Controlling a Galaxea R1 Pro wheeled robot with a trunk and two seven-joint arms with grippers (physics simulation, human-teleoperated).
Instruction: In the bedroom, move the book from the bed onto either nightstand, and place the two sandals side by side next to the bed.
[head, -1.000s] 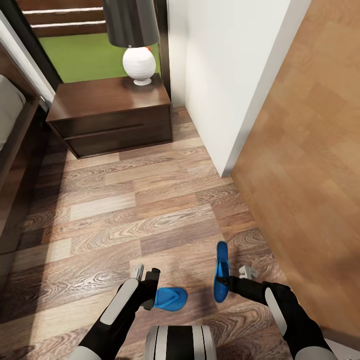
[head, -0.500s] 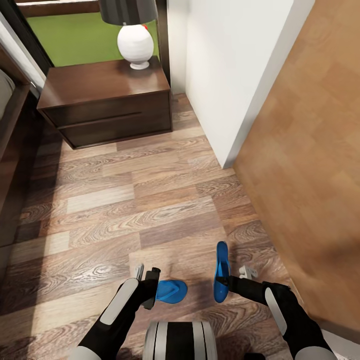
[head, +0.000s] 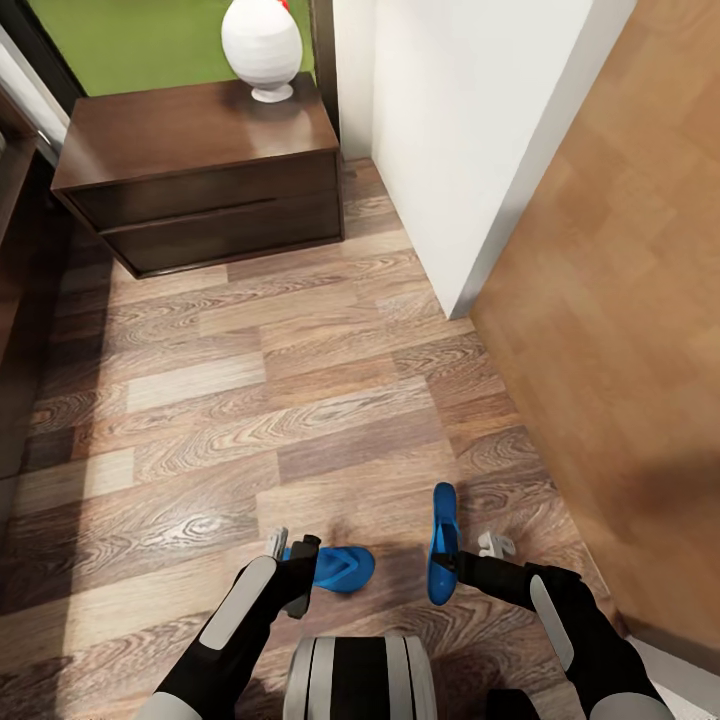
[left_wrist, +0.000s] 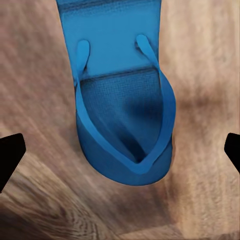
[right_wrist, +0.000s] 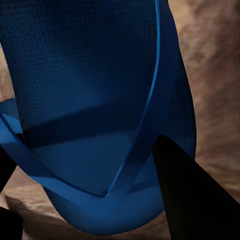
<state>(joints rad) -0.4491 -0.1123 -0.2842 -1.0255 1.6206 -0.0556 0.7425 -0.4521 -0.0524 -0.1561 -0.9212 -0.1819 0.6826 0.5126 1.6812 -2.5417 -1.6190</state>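
One bright blue sandal (head: 345, 568) lies flat on the plank floor, strap up, just right of my left gripper (head: 294, 552). The left gripper is open; in the left wrist view this sandal (left_wrist: 125, 100) sits between the wide-apart fingertips (left_wrist: 10, 160) without touching them. My right gripper (head: 470, 553) is shut on the other sandal (head: 441, 540), held on edge above the floor. In the right wrist view it (right_wrist: 90, 100) is close up, with a dark finger (right_wrist: 190, 195) across it. The nightstand (head: 200, 190) stands ahead at the far left. The bed's dark frame (head: 12, 330) runs along the left edge. The book is out of view.
A white lamp base (head: 262, 40) stands on the nightstand. A white wall corner (head: 470, 130) juts out ahead on the right, and a light wood panel (head: 620, 300) runs along the right side. Open plank floor (head: 250, 400) lies between me and the nightstand.
The camera has moved: floor and nightstand sit higher in the picture, and the floor sandal with them, now level with my left fingers. The right gripper keeps its sandal.
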